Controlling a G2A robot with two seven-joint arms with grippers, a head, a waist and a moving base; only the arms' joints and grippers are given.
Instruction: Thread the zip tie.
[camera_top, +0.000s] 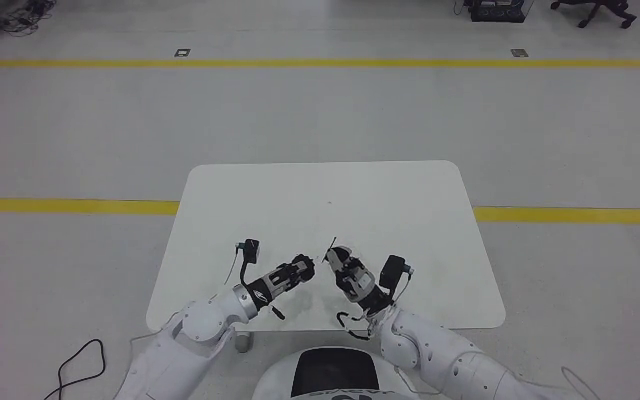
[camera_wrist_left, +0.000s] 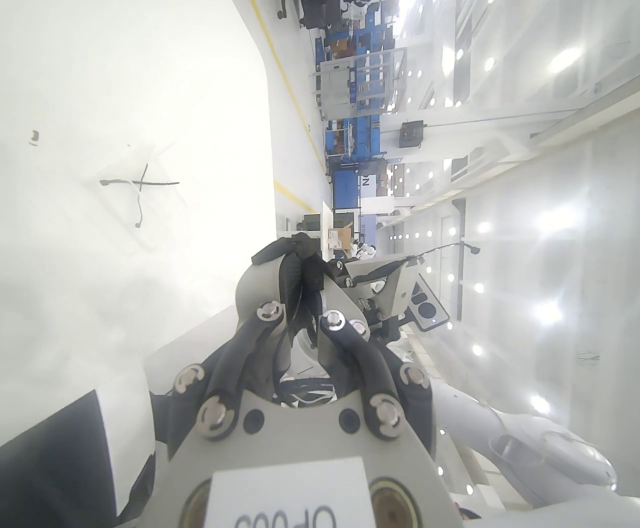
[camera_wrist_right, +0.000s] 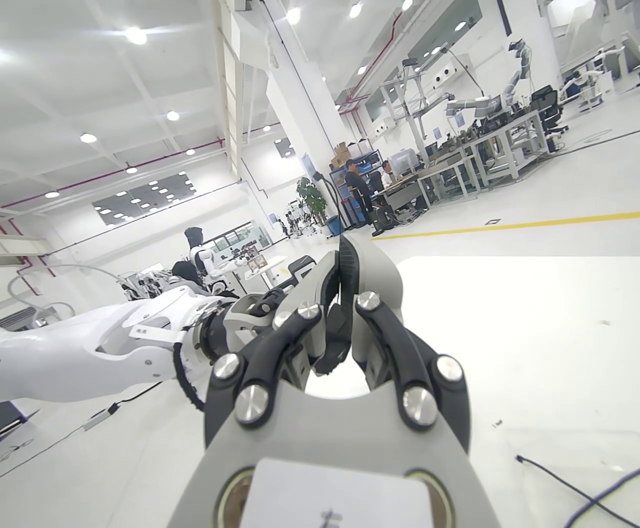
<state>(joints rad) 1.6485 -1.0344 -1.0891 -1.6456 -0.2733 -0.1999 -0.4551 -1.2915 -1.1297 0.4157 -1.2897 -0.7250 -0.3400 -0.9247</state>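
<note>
Over the front part of the white table (camera_top: 400, 200) my two grippers meet tip to tip. The right gripper (camera_top: 335, 262) (camera_wrist_right: 342, 250) is shut on a thin black zip tie (camera_wrist_right: 334, 200). The tie's free end rises from its fingertips and curves away, and from above it is a short dark line (camera_top: 328, 245). The left gripper (camera_top: 300, 268) (camera_wrist_left: 297, 247) is shut too, with a thin dark strand (camera_wrist_left: 296, 310) of the tie running between its fingers. Beyond it the right gripper (camera_wrist_left: 380, 285) holds the tie's long end (camera_wrist_left: 445, 246).
Several loose dark and white tie pieces (camera_wrist_left: 140, 185) lie crossed on the table farther out, with a small scrap (camera_wrist_left: 34, 136) beyond them. Dark strands (camera_wrist_right: 565, 482) lie near the right arm. The table's far half has open room.
</note>
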